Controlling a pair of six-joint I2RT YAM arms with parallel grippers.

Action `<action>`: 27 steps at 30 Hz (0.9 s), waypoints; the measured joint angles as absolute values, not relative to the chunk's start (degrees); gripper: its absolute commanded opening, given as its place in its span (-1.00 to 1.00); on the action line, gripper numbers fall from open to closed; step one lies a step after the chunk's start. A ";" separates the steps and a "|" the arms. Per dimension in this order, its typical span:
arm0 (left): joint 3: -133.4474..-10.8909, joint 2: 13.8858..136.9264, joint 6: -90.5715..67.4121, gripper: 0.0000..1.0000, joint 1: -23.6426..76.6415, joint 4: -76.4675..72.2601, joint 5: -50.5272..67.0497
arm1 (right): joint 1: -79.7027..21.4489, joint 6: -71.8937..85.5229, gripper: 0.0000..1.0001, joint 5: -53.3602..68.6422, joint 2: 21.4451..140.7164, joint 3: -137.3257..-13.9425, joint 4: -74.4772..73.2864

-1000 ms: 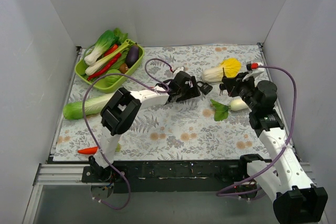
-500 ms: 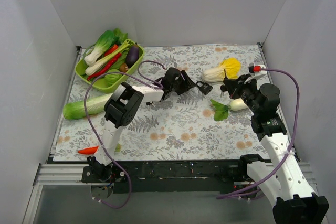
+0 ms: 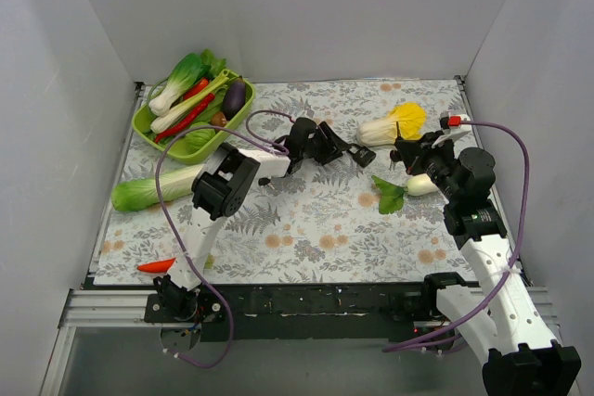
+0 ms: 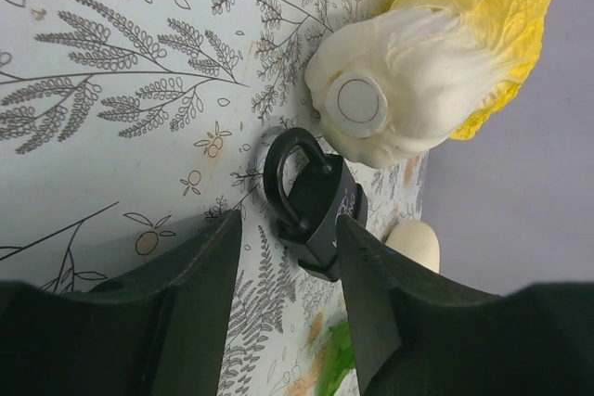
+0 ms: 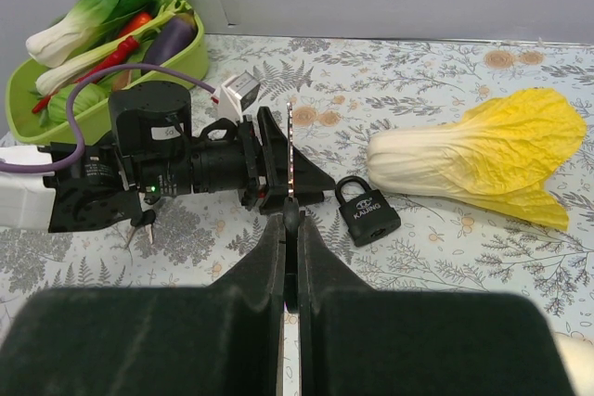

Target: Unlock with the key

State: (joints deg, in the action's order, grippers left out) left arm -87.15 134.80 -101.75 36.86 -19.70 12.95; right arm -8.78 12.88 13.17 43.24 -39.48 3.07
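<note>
Two arms reach over the floral mat [image 3: 306, 229]. A yellow-leafed cabbage [image 3: 394, 124] lies toward its far right. The left gripper [image 4: 290, 229] has its fingers apart. Seen from above, the right gripper [image 5: 290, 220] is at 3 o'clock from it, fingers pressed together. The black padlock [image 5: 368, 210] sits on the mat at 8 o'clock from the cabbage, in the gap between the left fingertips, its shackle just beside the cabbage's stem end; whether those fingers press on it cannot be told
</note>
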 measured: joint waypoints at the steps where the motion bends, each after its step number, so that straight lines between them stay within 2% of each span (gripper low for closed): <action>1: -87.22 134.91 -102.08 -0.09 36.88 -19.68 13.19 | -8.78 12.88 -0.97 13.17 43.29 -39.48 3.07; 17: -92.51 138.37 -104.75 -0.22 37.34 -17.34 15.55 | -8.75 12.88 -0.97 12.56 43.29 -39.48 3.05; 27: -93.27 139.09 -106.50 -0.38 37.36 -16.62 15.22 | -8.75 12.43 -0.97 11.92 42.41 -39.48 2.94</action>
State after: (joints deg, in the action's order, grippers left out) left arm -93.27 139.09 -106.50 37.36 -16.62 15.22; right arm -8.75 12.43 11.92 42.41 -39.48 2.94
